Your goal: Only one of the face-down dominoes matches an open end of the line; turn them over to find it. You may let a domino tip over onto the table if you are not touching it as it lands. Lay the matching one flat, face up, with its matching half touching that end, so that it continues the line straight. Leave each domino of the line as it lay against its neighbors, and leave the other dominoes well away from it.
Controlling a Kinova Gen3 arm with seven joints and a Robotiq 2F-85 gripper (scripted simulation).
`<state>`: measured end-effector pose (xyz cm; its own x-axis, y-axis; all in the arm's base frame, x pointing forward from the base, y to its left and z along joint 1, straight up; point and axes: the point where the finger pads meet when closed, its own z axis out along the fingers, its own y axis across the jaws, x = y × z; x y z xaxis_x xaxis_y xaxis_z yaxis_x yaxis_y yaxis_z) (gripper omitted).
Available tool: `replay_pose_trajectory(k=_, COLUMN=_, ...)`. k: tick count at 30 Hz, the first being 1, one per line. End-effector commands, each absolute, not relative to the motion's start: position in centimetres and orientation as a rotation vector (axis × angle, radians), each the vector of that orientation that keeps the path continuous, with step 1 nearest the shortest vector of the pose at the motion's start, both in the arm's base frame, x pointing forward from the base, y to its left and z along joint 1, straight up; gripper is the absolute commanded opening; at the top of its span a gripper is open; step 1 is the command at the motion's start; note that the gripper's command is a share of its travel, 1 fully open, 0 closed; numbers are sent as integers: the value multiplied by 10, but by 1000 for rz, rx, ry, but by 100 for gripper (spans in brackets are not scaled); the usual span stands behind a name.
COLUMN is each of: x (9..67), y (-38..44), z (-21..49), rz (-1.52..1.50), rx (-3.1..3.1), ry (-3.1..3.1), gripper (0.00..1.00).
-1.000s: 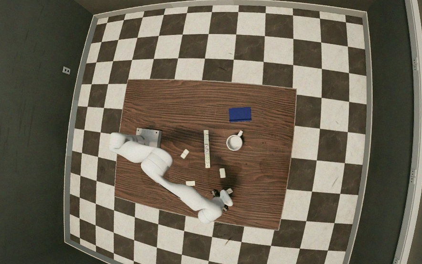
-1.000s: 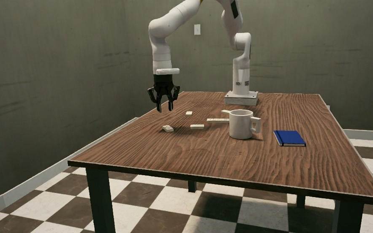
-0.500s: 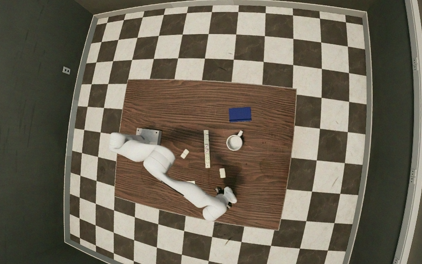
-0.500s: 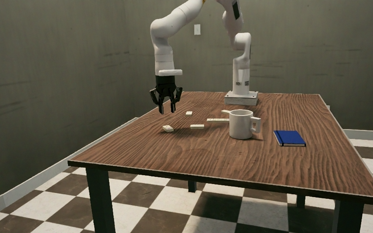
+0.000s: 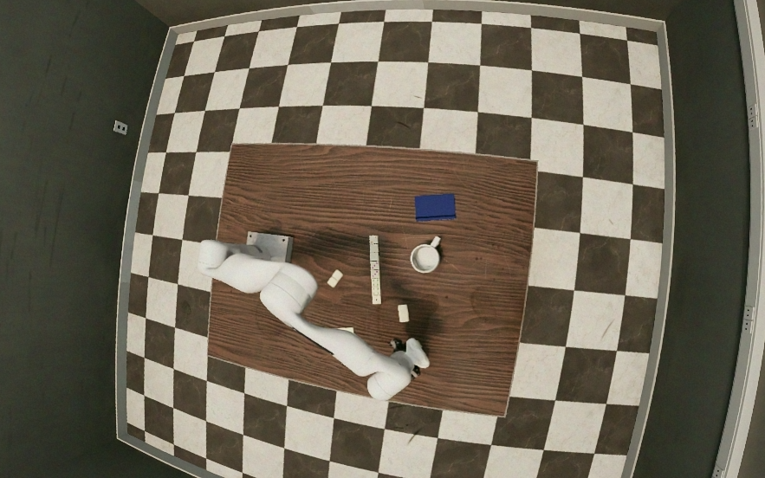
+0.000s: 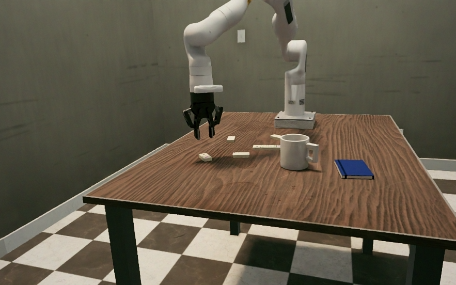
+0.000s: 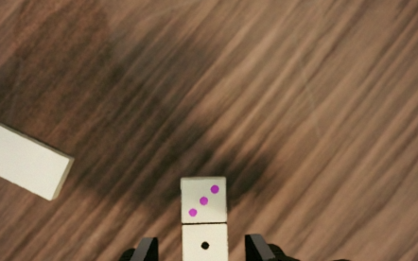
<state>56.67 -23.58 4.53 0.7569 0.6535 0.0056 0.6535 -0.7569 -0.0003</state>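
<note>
So the gripper (image 5: 405, 358) (image 6: 204, 137) (image 7: 203, 248) is partway open, nothing in it, hovering above the 3-1 domino (image 6: 205, 156) (image 7: 203, 213), which is face up on the table (image 5: 480, 225) (image 6: 257, 191) (image 7: 346, 118), at 6 o'clock in the wrist view. A face-down one (image 5: 404, 313) (image 6: 240, 155) (image 7: 25, 161) sits around 9.

The tabletop (image 5: 326, 184) (image 6: 321, 198) (image 7: 337, 142) shows streaky brown wood grain, while the mug (image 5: 424, 258) (image 6: 294, 152) looks smooth and matt.

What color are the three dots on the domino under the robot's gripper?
They're bright purple-pink on the domino, and the wrist view shows them best.
</note>
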Motion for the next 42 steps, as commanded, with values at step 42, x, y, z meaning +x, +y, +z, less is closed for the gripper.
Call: replay_pose_trajectory(k=42, x=568, y=-236, z=25, rz=-11, rx=-2944, ry=-1094, gripper=50)
